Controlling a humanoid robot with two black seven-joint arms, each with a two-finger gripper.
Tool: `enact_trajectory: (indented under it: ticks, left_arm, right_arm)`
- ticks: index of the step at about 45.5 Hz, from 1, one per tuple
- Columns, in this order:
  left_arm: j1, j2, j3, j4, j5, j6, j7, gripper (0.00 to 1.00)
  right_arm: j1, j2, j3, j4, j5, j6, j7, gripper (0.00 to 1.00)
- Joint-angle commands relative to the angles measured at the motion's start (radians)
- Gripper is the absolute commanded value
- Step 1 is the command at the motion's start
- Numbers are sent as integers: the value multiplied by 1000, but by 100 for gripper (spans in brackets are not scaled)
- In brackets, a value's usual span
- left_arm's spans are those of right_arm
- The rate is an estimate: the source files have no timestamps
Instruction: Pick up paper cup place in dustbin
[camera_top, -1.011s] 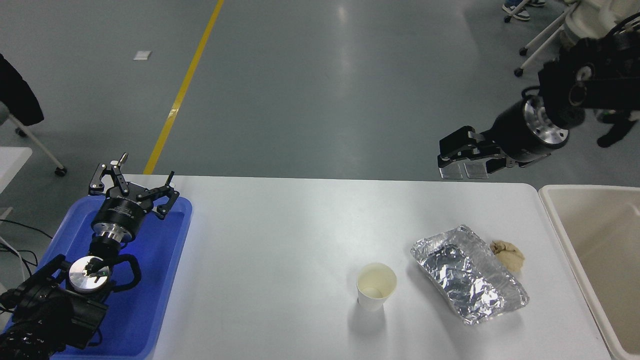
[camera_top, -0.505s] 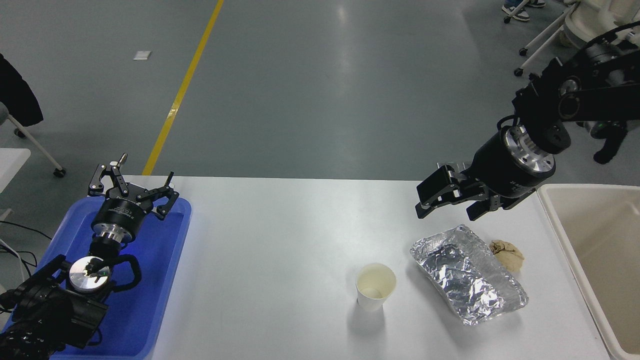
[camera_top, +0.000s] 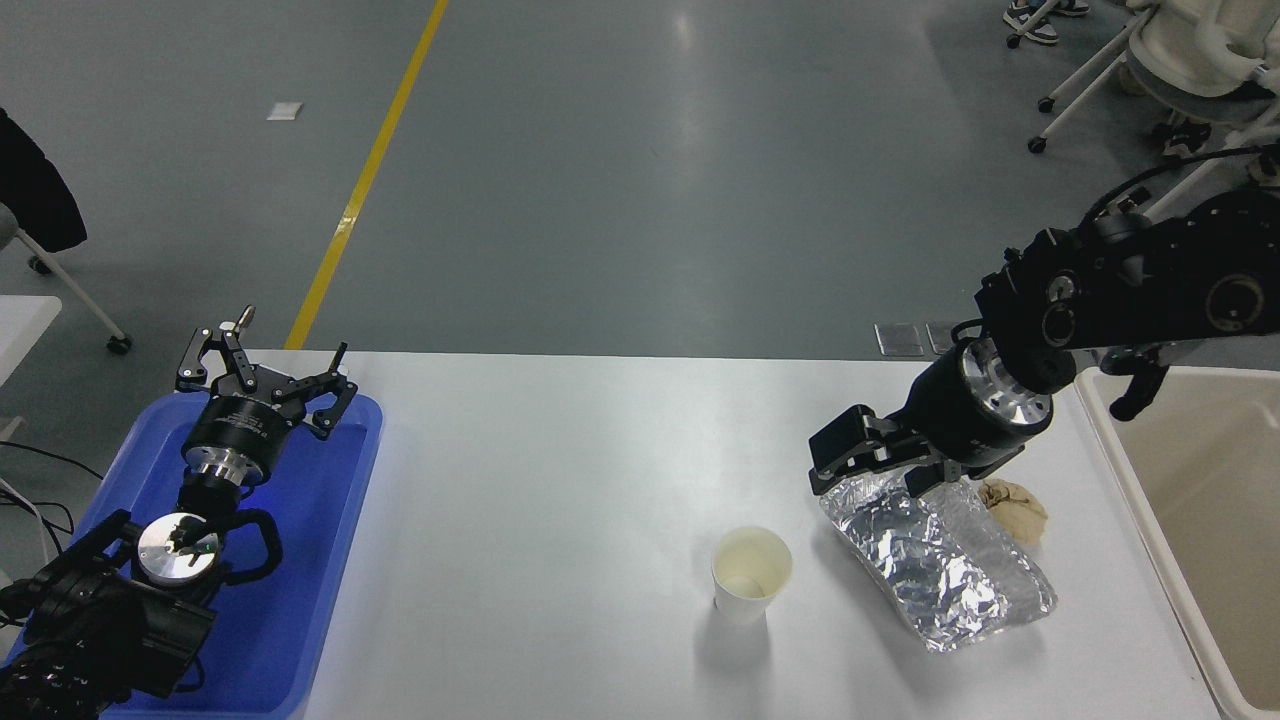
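The paper cup (camera_top: 752, 572) stands upright on the white table (camera_top: 560, 470), right of centre, with nothing in it. The beige dustbin (camera_top: 1200, 450) stands at the table's right end, partly cut off by the picture's edge. My right gripper (camera_top: 872, 474) is open and empty. It hangs low over the far end of the crumpled foil tray (camera_top: 940, 560), up and to the right of the cup and apart from it. My left gripper (camera_top: 262, 368) is open and parked over the blue tray (camera_top: 300, 560) at the lower left.
A tan crumpled paper wad (camera_top: 1018, 508) lies between the foil tray and the dustbin. Office chairs (camera_top: 1150, 60) stand on the grey floor beyond the table at the top right. A yellow floor line (camera_top: 370, 170) runs past the far left.
My right arm has swung down and to the left, from above the table's far right edge to well above the foil tray's far end. The cup, tray and left arm have not moved.
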Motion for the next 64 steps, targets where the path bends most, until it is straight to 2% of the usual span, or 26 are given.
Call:
enact_trajectory:
  ticks: [1, 16, 38, 43, 47, 53, 57, 59, 64]
  left_arm:
    - [0, 0, 1, -1, 0, 0, 1, 100]
    - [0, 0, 1, 0, 0, -1, 1, 100]
    - [0, 0, 1, -1, 0, 0, 1, 100]
    - [1, 0, 1, -1, 0, 0, 1, 100]
    - [1, 0, 1, 0, 0, 0, 1, 100]
    - [0, 0, 1, -1, 0, -1, 1, 100]
    - [0, 0, 1, 0, 0, 0, 1, 100]
    - [0, 0, 1, 0, 0, 0, 1, 100]
    - [0, 0, 1, -1, 0, 0, 1, 100]
  right_arm:
    - [-130, 71, 27, -78, 0, -55, 0, 100]
    - [-289, 152, 67, -177, 0, -114, 0, 100]
    - [-437, 173, 59, -256, -2, -285, 0, 97]
    - [-446, 181, 52, -257, -11, -310, 2, 82]
    - [-444, 181, 50, -257, -13, -310, 2, 54]
    - [-435, 180, 49, -256, -22, -309, 11, 19]
    - [-429, 181, 50, -254, -27, -309, 14, 9]
    - [-424, 181, 50, -254, -27, -309, 15, 0]
    - [-409, 181, 49, -254, -27, -309, 14, 0]
